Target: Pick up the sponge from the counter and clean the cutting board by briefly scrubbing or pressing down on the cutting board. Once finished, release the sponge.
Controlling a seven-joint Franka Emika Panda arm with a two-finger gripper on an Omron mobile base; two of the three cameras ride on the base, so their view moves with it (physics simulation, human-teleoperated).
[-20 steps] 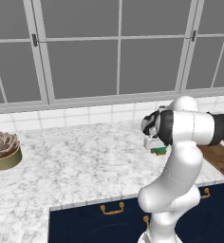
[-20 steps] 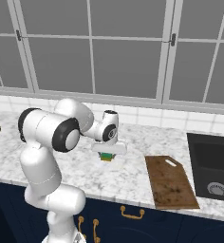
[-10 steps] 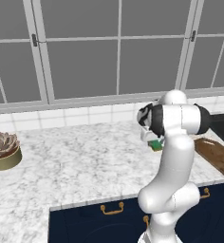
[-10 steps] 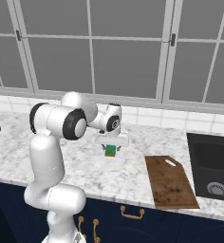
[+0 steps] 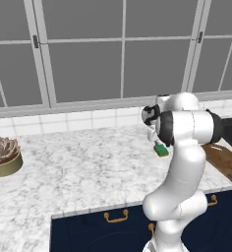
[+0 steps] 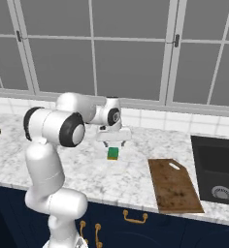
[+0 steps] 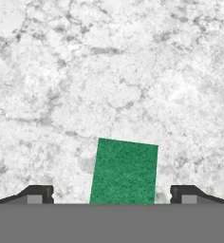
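Arm bent over the counter (image 5: 78, 167), sponge (image 5: 161, 150) just under its wrist; succulent pot (image 5: 5, 157) sat far left.

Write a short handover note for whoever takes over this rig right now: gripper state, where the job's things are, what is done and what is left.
Gripper: open, pointing down at the counter, fingertips either side of the sponge with clear gaps; not gripping it.
Sponge: green side up on the marble, below the hand; whether it lies flat on the counter cannot be told.
Cutting board: on the counter to the robot's right of the sponge, near the front edge, beside the black sink; nothing on it.
Done: sponge set down on the counter and released, hand raised off it.
Left: move the empty hand away from the sponge.
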